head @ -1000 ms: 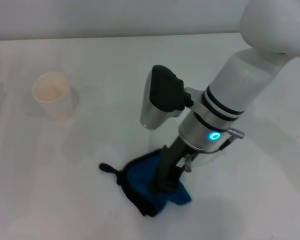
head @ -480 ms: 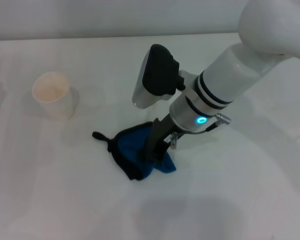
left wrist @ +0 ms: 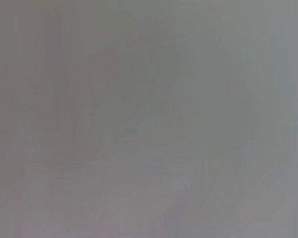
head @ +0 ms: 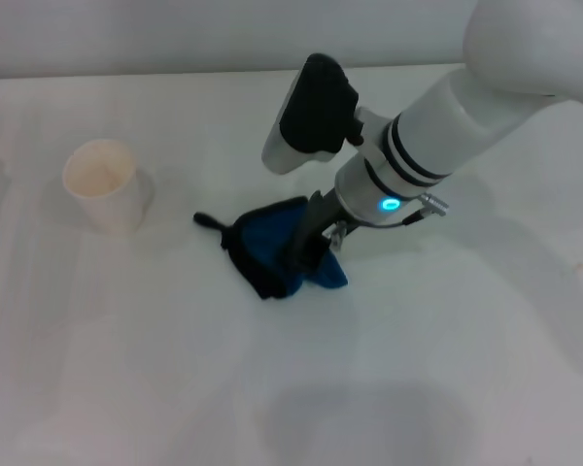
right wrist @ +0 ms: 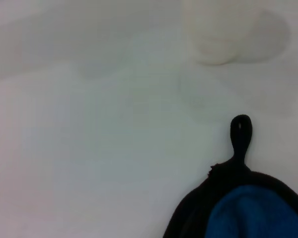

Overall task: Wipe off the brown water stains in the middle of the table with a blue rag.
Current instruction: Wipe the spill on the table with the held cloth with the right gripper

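Observation:
The blue rag point(head: 270, 249), bunched with black edging and a short black loop, lies on the white table point(head: 447, 369) near the middle. My right gripper point(head: 308, 254) comes down from the right and is shut on the rag, pressing it onto the tabletop. In the right wrist view the rag point(right wrist: 248, 210) fills the lower corner, with its loop point(right wrist: 240, 130) pointing toward the cup. No brown water stain shows on the table around the rag. The left gripper is out of view; the left wrist view shows only plain grey.
An off-white paper cup point(head: 103, 183) stands upright on the left of the table, apart from the rag; it also shows, blurred, in the right wrist view point(right wrist: 216, 34). The table's far edge runs along the top of the head view.
My right gripper has dragged the blue rag across the table away from me, from near the front edge toward the middle. The cup has not moved.

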